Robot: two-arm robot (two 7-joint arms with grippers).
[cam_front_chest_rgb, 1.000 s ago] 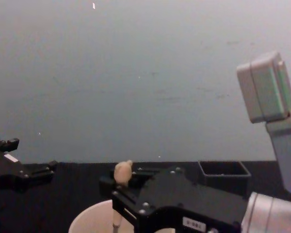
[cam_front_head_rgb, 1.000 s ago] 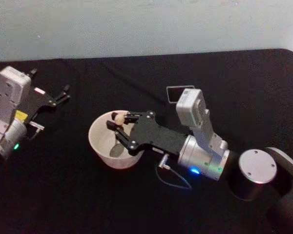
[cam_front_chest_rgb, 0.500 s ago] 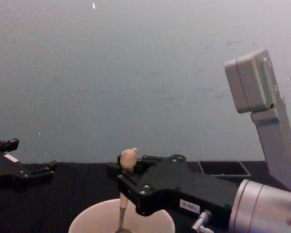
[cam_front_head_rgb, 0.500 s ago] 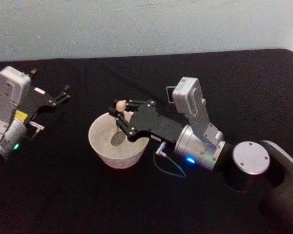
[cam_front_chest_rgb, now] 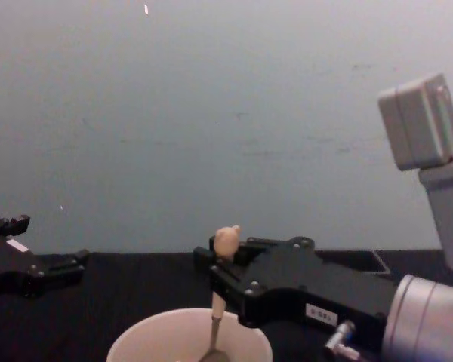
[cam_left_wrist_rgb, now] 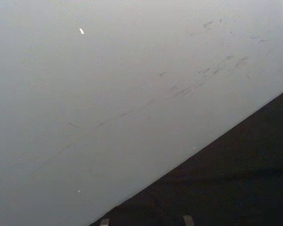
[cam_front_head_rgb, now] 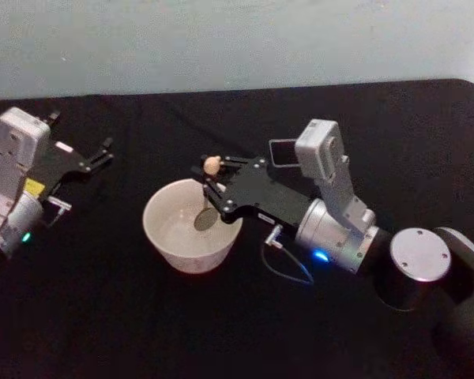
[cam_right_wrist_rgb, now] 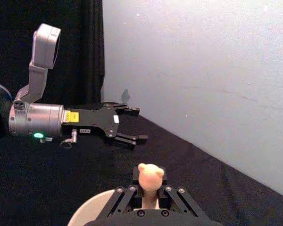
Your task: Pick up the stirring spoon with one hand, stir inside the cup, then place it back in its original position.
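The right tool (cam_front_head_rgb: pixel 212 183) was clamped on the stirring spoon (cam_front_head_rgb: pixel 212 165) just below its knob, the bowl hanging down inside the cup (cam_front_head_rgb: pixel 186 257). The left tool (cam_front_head_rgb: pixel 104 154) sat at the bench's (cam_front_head_rgb: pixel 103 316) left side, fingers spread apart.

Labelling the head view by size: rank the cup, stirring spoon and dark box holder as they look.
1. cup, largest.
2-3. stirring spoon and dark box holder: unsure, similarly small; the right gripper hides part of the spoon, its arm part of the holder.
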